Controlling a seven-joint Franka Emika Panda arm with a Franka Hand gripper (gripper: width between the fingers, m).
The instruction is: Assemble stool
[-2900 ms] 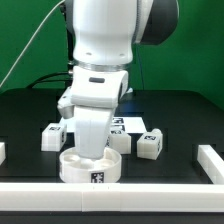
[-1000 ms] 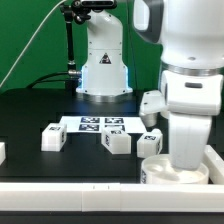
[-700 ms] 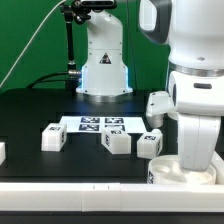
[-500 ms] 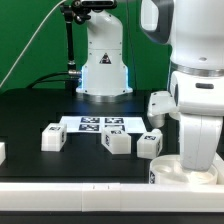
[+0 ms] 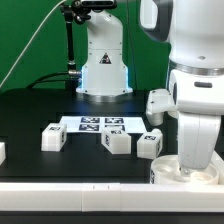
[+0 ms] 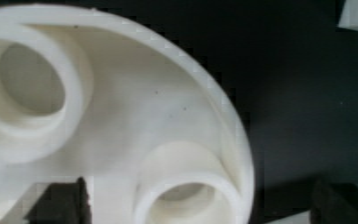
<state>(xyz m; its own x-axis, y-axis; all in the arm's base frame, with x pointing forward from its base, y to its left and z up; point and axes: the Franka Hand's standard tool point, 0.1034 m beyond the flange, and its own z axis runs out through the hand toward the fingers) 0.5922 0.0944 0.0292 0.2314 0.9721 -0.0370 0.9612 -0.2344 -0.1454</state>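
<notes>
The round white seat lies at the front of the exterior view's right, against the white rails. My gripper reaches down onto it, its fingers mostly hidden behind the hand. In the wrist view the seat fills the left and middle of the picture with its round sockets. My gripper has a dark finger on each side of the seat's rim and is open. Three white legs stand on the black table: one at the left, one in the middle, one beside the seat.
The marker board lies behind the legs. A white rail runs along the front edge and another stands at the right. The robot base stands at the back.
My arm has carried the seat from the front middle to the front right corner. In the last half second my gripper has opened.
</notes>
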